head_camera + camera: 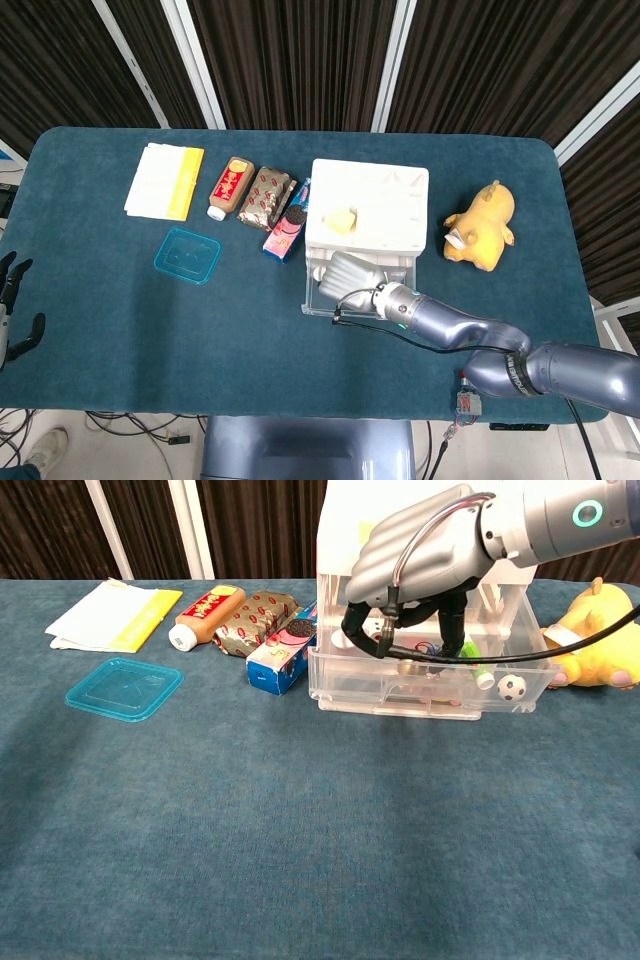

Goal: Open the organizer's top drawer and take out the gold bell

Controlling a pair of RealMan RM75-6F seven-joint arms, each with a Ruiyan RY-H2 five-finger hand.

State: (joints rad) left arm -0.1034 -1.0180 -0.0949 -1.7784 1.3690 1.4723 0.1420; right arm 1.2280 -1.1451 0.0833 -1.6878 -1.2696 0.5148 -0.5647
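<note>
- Gold bell [411,667]: lying in the pulled-out top drawer [430,685] of the white organizer [367,205], beneath the right hand [420,555].
- Right hand's fingers [452,630]: curled down into the drawer around the bell; contact cannot be confirmed.
- Left hand [12,305]: at the desk [150,320] edge, fingers spread, holding nothing.

Right robot hand [420,560]: smooth silver-grey shell over back, black fingers [357,628] beneath. Thin black cable loops from back of hand, runs along wrist. Right arm [520,365]: glossy blue-grey metallic segments, rounded joints; wrist band carries glowing teal ring light. Small red-and-grey part near arm's elbow in head view. Left robot hand [12,305]: black fingers, pale grey body, only partly visible at frame edge.
</note>
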